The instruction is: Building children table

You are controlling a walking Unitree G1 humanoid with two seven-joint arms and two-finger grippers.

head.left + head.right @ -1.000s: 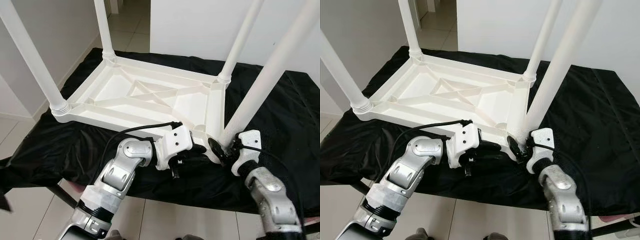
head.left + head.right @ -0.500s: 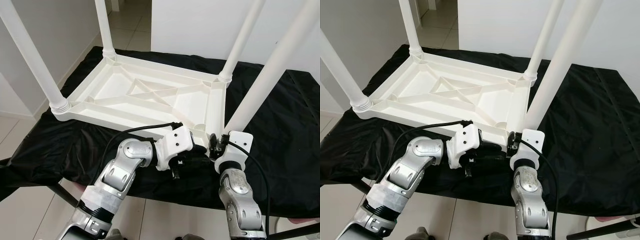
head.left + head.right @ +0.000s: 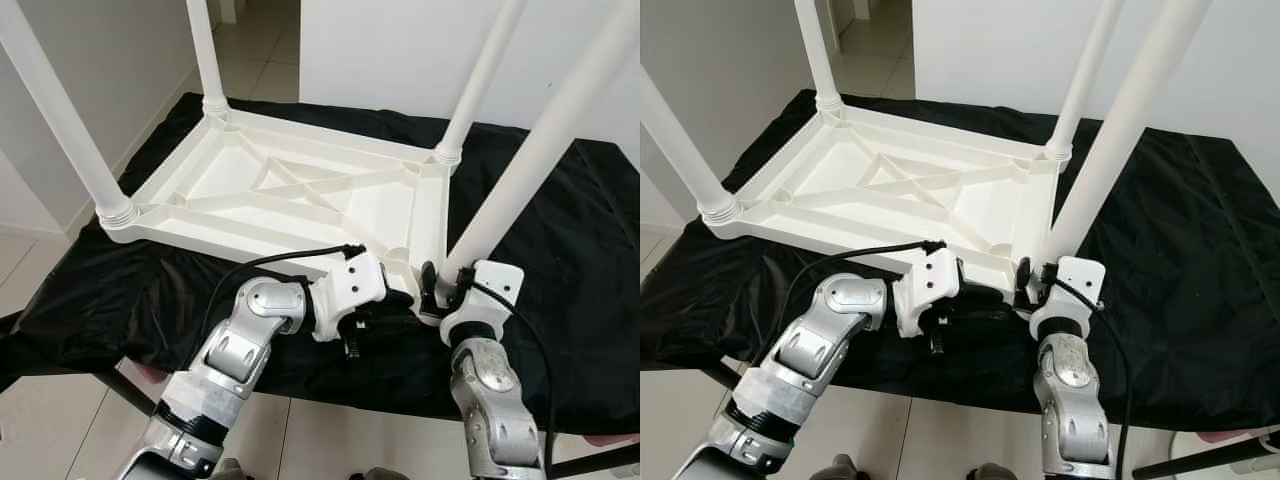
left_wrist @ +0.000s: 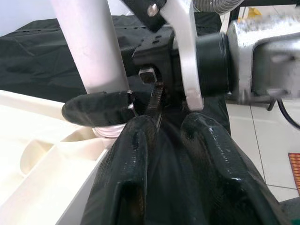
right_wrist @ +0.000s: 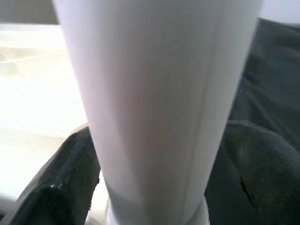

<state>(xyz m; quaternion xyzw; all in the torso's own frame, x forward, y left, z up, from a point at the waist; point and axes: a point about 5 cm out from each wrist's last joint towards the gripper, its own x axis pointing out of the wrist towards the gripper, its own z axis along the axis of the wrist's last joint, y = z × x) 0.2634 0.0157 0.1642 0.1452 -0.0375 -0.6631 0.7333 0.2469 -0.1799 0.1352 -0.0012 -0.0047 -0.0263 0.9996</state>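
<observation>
Black-draped surface (image 3: 120,290) carries the upturned white table (image 3: 300,195). Right hand (image 3: 1032,283) clamps the near-right leg (image 3: 1110,140) at its socket; left hand (image 3: 395,305), fingers nearly together and empty, braces alongside. Step: seating the fourth leg. Next, probably twist it home.

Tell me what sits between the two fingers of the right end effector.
The base of the near-right table leg sits between the right end effector's fingers, one finger on each side. The right wrist view shows it.
</observation>
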